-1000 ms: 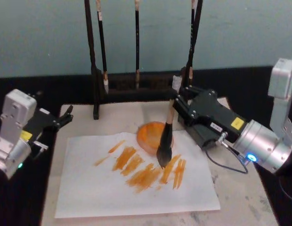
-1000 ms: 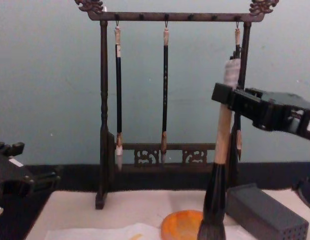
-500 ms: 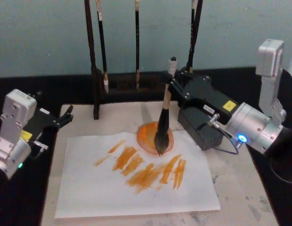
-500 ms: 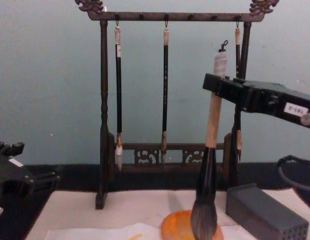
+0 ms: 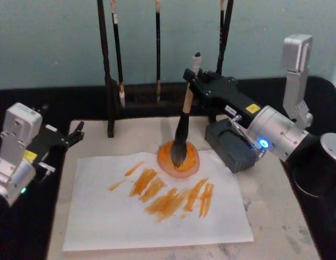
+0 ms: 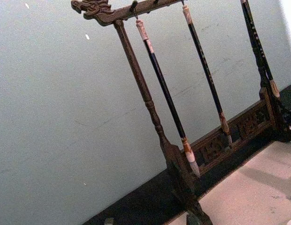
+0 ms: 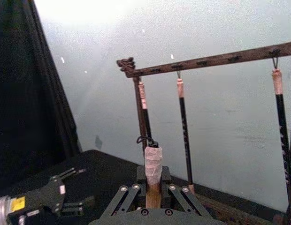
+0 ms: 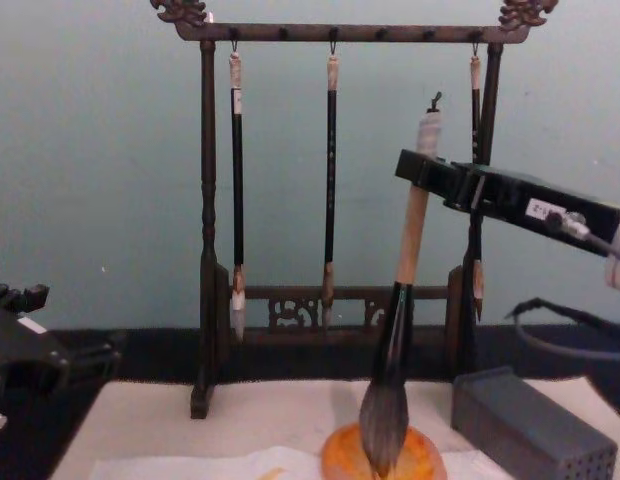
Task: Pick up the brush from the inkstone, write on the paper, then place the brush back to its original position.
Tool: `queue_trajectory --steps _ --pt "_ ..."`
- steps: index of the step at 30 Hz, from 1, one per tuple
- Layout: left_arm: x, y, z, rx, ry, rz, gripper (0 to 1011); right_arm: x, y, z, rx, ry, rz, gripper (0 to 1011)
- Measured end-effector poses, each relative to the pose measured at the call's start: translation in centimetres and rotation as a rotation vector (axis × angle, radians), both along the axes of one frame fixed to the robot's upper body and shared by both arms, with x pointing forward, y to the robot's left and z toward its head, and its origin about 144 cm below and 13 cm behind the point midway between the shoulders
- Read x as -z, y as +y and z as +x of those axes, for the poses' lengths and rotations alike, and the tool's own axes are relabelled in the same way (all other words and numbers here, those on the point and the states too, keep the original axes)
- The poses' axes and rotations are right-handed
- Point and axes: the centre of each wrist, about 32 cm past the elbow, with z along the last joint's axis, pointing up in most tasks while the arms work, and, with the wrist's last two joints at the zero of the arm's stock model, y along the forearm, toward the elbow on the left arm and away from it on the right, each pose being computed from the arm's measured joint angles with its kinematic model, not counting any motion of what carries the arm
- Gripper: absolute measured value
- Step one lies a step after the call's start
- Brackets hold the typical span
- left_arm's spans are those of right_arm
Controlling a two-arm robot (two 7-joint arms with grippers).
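the right hand (image 5: 188, 85) is a black boxy housing with a yellow sticker (image 5: 252, 109) on top and a small white printed label (image 8: 543, 210) on its side. its finger linkages are black bars pinned with silver screws (image 7: 133, 187). behind it come a silver cylindrical wrist (image 5: 279, 138) with a blue light (image 5: 261, 143), a thin black cable (image 8: 565, 318) and a pale grey blocky link (image 5: 296, 59). the left hand (image 5: 77, 132) is black too, bearing a yellow tag (image 5: 30, 156), on a pale grey boxy arm (image 5: 16, 127) with a green light (image 5: 23, 190).

head: high, downward | chest: low, forward | shared: rack (image 5: 152, 93), inkstone (image 5: 192, 162)
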Motion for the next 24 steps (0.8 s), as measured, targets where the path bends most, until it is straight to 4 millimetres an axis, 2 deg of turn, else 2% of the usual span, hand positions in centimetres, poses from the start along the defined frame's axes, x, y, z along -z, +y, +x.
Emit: queue_trajectory --steps 24 --pt "0.0 0.0 0.0 0.000 0.000 0.000 1001 1.4 1.2 2.1 0.107 0.093 0.099 185"
